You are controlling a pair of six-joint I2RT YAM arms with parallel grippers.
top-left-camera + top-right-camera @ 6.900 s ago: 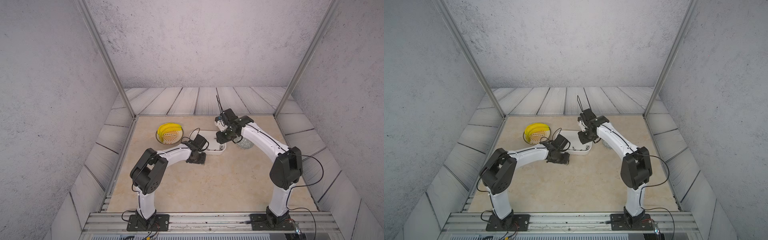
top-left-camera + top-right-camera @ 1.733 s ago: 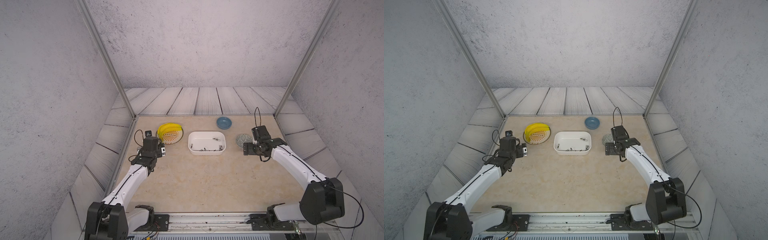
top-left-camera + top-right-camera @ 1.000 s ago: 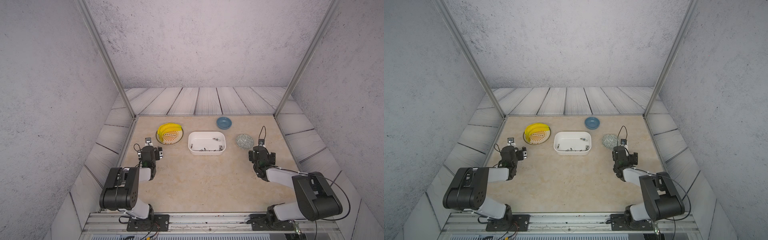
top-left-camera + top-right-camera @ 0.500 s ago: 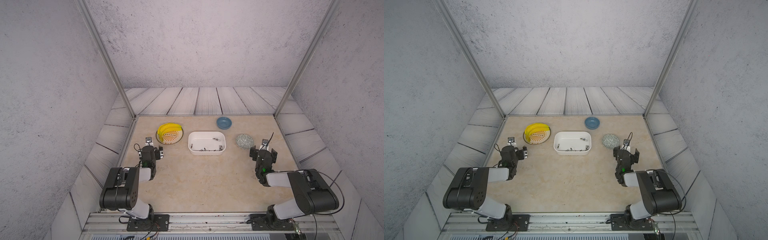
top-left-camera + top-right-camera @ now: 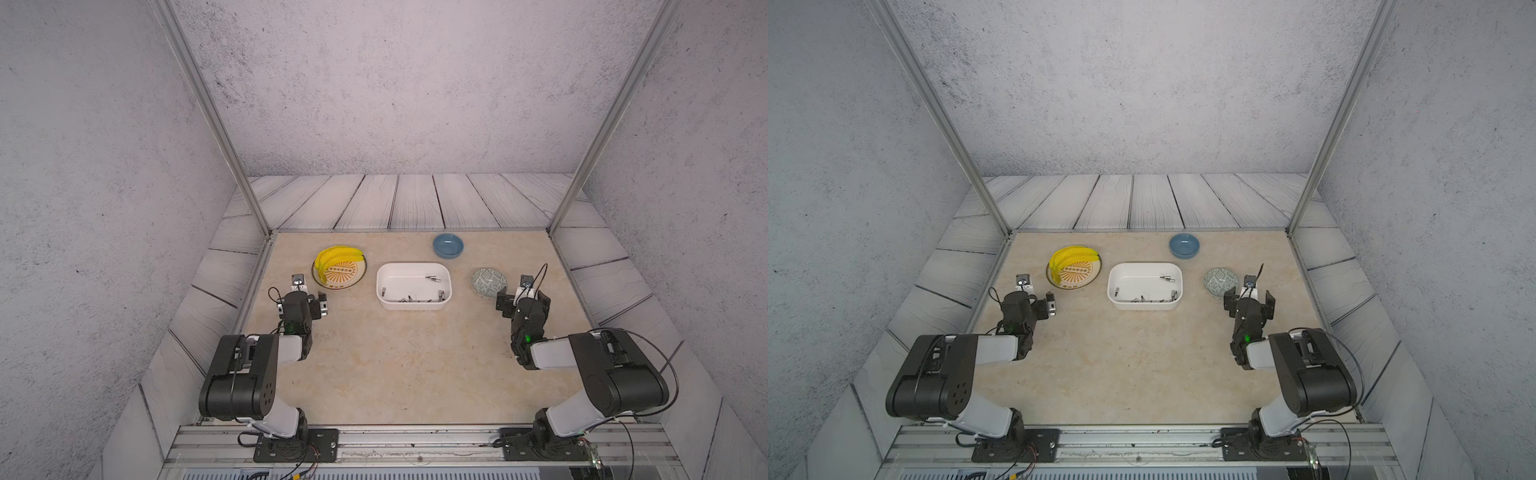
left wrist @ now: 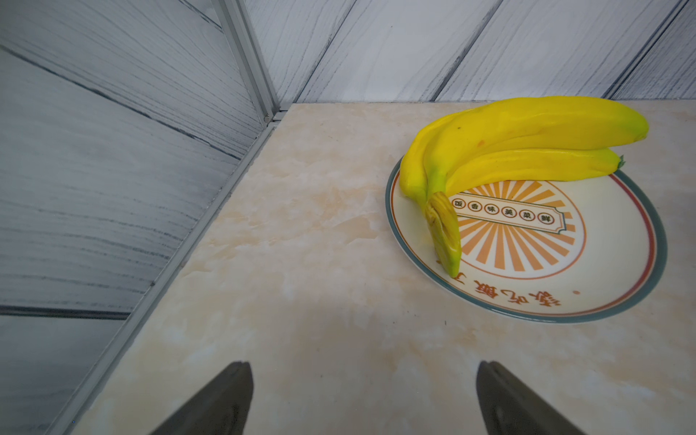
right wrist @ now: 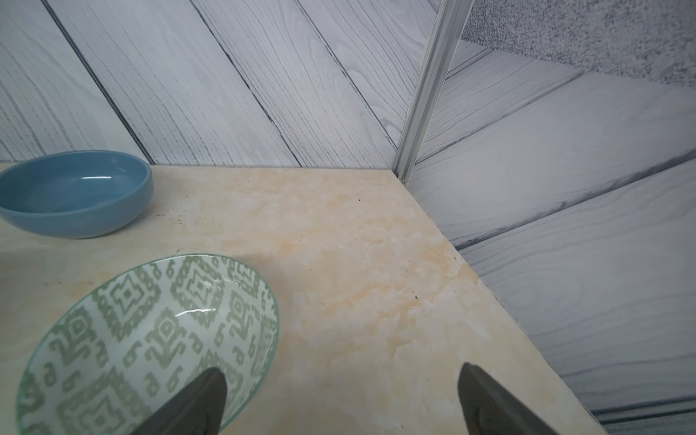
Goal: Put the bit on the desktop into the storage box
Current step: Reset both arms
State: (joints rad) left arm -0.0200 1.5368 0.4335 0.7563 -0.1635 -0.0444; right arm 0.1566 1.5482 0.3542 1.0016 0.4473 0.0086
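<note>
Small metal bits lie inside the white box. The bare table around it seems to hold none, though they are tiny. The left end effector and right end effector gape wide, empty, so the job looks finished.

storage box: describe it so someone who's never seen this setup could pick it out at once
Start from the beige marble desktop. Near its far middle, between the banana plate and the patterned bowl, sits the storage box. It is the only white rectangular tub, with small metal bits inside; its neighbours are round.
</note>
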